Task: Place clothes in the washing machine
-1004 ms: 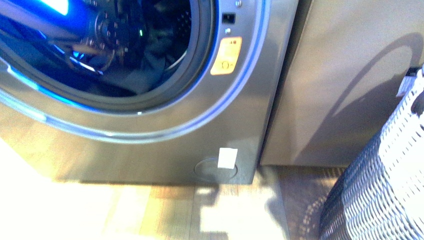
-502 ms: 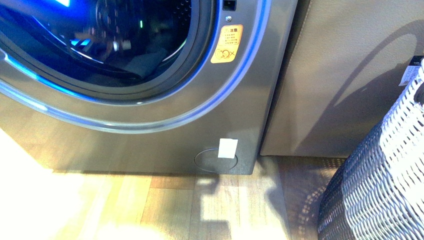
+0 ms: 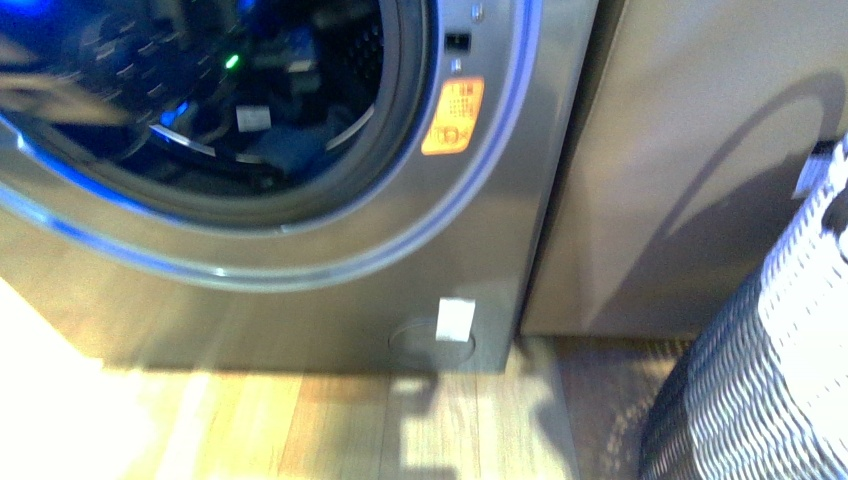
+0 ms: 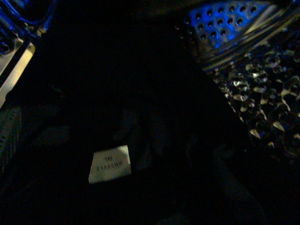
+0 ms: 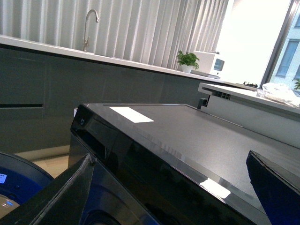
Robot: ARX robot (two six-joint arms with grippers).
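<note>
navy clothes (image 4: 140,140) crumpled in washing machine (image 3: 470,250) drum (white label showing).

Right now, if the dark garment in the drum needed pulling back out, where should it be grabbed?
Pinch the raised fold beside the white label on the garment, reaching in through the open porthole; it lies slumped on the drum floor, so only bunched folds give the jaws purchase.

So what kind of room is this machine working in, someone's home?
Probably a home-style kitchen and laundry corner, or a showroom made to look like one. A front-loading washing machine stands on a wood floor beside a woven laundry basket, and behind it runs a counter with a tap and a potted plant.
</note>
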